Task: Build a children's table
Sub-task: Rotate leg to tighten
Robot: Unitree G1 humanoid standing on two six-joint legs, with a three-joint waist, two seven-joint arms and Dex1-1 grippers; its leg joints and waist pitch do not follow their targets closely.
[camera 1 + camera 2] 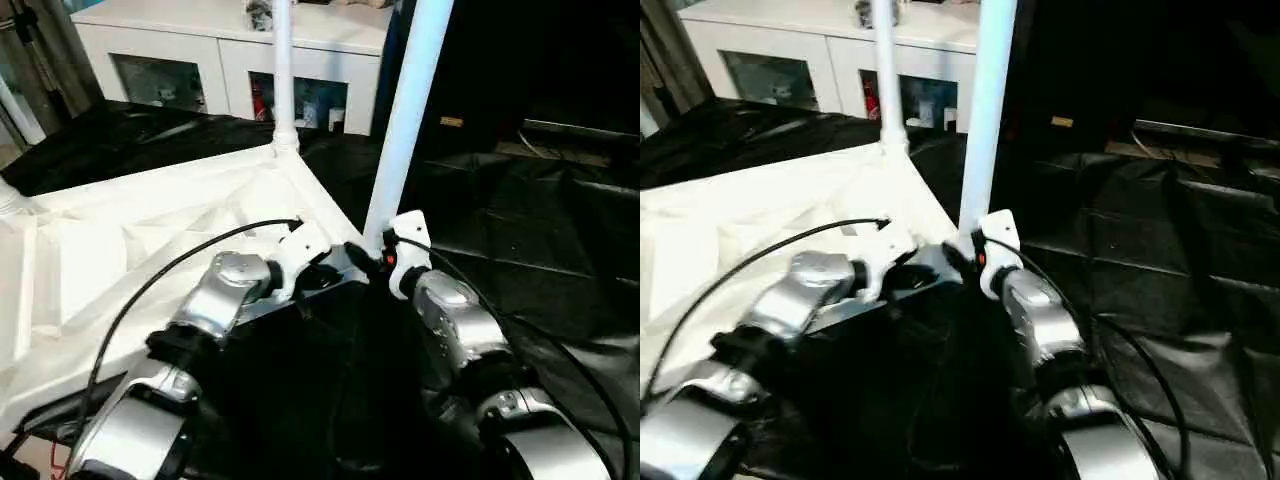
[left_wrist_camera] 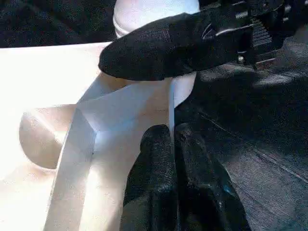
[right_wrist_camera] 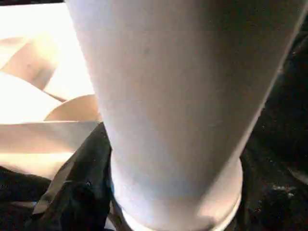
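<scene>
Up front in the left eye view, the table top [image 1: 150, 240] lies ribbed side up on the black cloth [image 1: 520, 230], and a leg [image 1: 405, 120] rises upright at its near corner with the right gripper [image 1: 372, 262] at its base, forearm reaching forward. Left wrist view: left gripper [image 2: 174, 144] pinches the corner rib, jaws closed on it. Right wrist view: the leg [image 3: 178, 106] stands between the right jaws, gripped low.
</scene>
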